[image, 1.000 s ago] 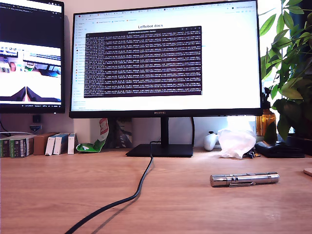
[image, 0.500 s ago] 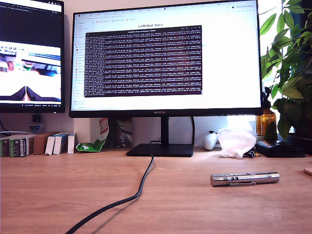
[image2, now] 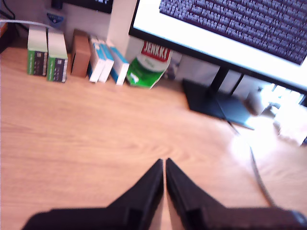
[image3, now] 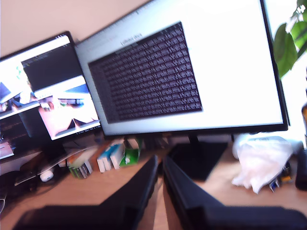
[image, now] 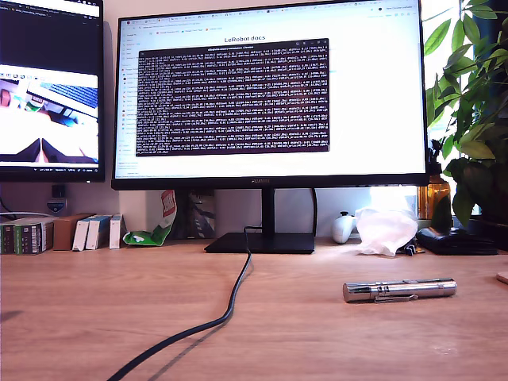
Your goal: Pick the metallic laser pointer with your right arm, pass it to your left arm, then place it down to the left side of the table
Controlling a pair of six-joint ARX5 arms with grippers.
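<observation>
My first gripper [image2: 164, 165] hangs above the bare table [image2: 96, 139], tilted down, jaws pressed together on nothing. My second gripper [image3: 159, 165] points level at the monitor [image3: 192, 72], jaws nearly touching, empty. The metallic laser pointer [image: 399, 290] lies flat at 4 o'clock in the exterior view.

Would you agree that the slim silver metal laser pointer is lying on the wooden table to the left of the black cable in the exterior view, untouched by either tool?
Not quite: the slim silver metal laser pointer lies to the right of the black cable, not the left, as the exterior view shows. It does lie on the wooden table, untouched by either tool.
</observation>
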